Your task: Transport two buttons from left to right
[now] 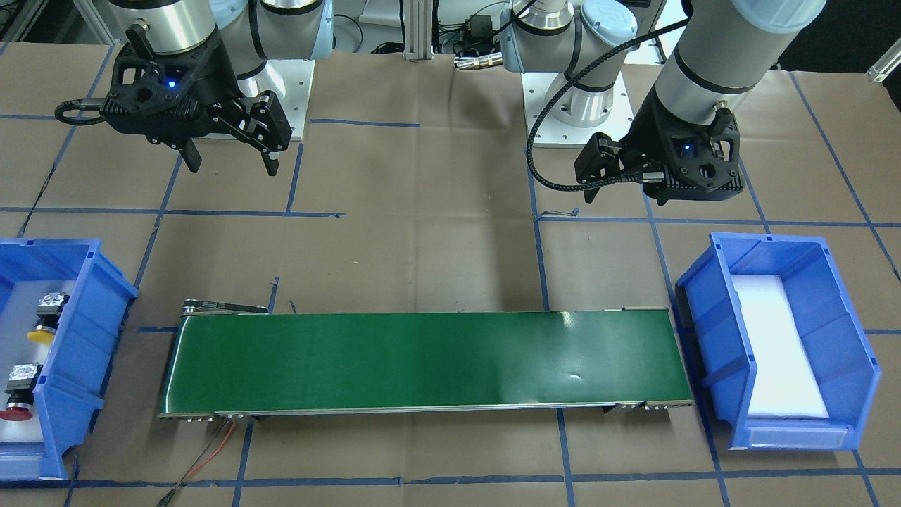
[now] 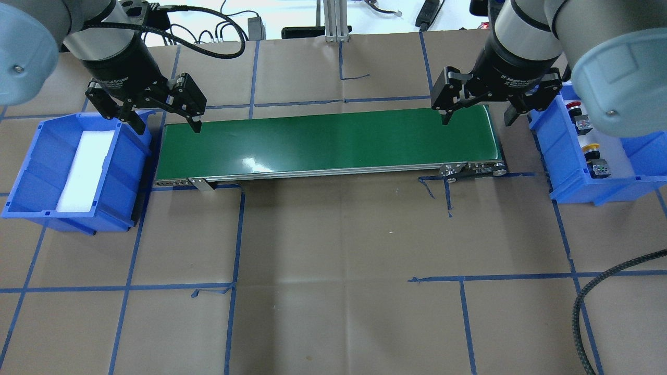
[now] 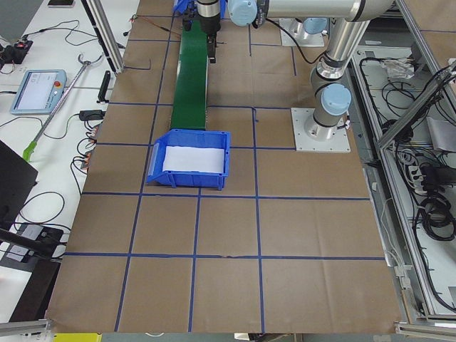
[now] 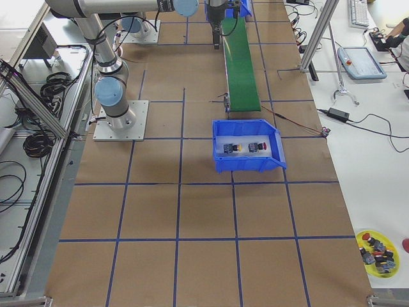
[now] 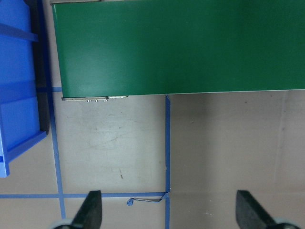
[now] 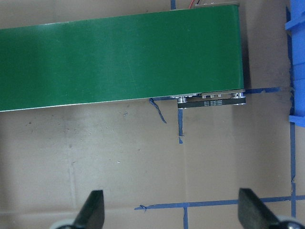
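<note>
The yellow-capped button (image 1: pixel 42 325) and the red-capped button (image 1: pixel 17 403) lie in the blue bin (image 1: pixel 77 352) on my right side. Both also show in the overhead view, yellow (image 2: pixel 591 150) and red (image 2: pixel 575 107). My right gripper (image 2: pixel 476 123) is open and empty above the right end of the green conveyor belt (image 2: pixel 328 140), beside that bin. My left gripper (image 2: pixel 168 129) is open and empty above the belt's left end. Each wrist view shows spread fingers over bare paper, the left gripper (image 5: pixel 170 210) and the right gripper (image 6: pixel 172 210).
A second blue bin (image 2: pixel 31 172) with only a white foam pad stands at the belt's left end. Brown paper with blue tape lines covers the table. A yellow dish (image 4: pixel 377 249) with several spare buttons sits off the table's corner.
</note>
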Robot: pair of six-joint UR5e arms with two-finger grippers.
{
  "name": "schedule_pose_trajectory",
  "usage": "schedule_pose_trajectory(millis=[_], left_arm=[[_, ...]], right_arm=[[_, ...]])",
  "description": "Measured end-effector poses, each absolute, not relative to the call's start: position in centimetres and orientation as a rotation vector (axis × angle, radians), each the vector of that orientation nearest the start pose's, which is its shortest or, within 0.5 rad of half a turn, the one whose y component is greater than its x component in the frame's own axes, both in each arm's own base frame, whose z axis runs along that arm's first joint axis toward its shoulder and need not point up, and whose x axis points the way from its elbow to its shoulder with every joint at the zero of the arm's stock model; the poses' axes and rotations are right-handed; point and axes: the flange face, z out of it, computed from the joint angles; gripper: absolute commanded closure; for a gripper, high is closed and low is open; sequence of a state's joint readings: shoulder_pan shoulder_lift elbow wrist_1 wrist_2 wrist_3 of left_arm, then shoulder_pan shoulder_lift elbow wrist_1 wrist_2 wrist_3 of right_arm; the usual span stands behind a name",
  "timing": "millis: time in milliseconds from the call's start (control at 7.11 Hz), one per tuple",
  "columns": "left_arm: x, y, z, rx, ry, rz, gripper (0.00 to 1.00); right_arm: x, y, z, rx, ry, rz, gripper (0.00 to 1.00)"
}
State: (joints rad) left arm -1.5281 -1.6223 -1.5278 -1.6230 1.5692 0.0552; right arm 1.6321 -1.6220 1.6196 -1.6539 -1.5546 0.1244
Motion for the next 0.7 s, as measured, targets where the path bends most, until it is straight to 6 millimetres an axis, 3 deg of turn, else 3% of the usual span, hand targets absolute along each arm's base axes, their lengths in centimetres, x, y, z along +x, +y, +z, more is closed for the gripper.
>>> schedule_pose_trajectory(millis=[703], left_arm=[[-11.21, -51.3, 47.85, 0.021, 3.145, 0.094, 0.0]], right_arm=[[16.46, -47.22, 49.38, 0.095, 3.11, -0.121, 0.0]])
